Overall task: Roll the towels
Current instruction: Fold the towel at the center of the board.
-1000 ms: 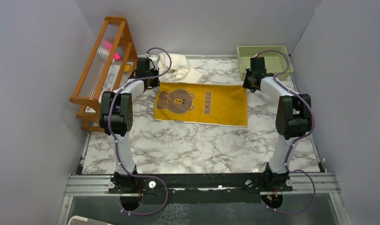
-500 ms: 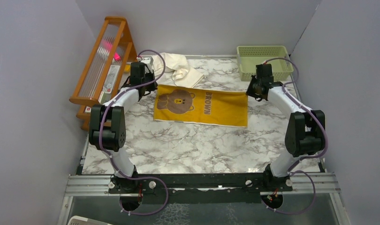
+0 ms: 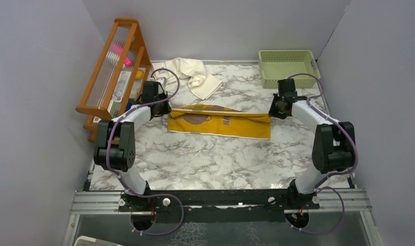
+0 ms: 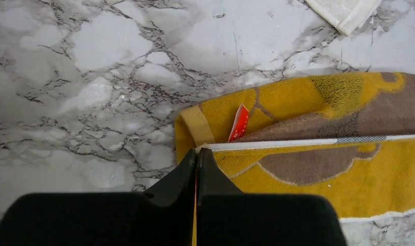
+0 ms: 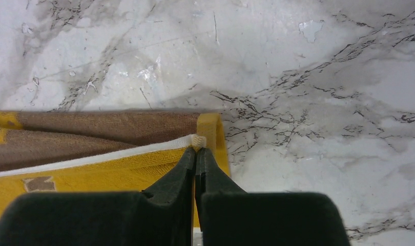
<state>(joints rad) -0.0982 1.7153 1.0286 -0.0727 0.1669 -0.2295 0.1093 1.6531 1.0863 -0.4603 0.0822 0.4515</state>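
Pinching one far corner each, the left gripper [image 4: 196,150] and right gripper [image 5: 196,148] are clamped on the yellow towel [image 3: 221,123]. It lies in the middle of the table [image 3: 205,159], its far edge lifted and turned toward the near side, brown underside shown. The cream towel [image 3: 192,74] is bunched at the back, apart. The cloth is judged light, soft and limp. Sagging between the grips is expected, so the hemmed corners are best held and the edge drawn taut.
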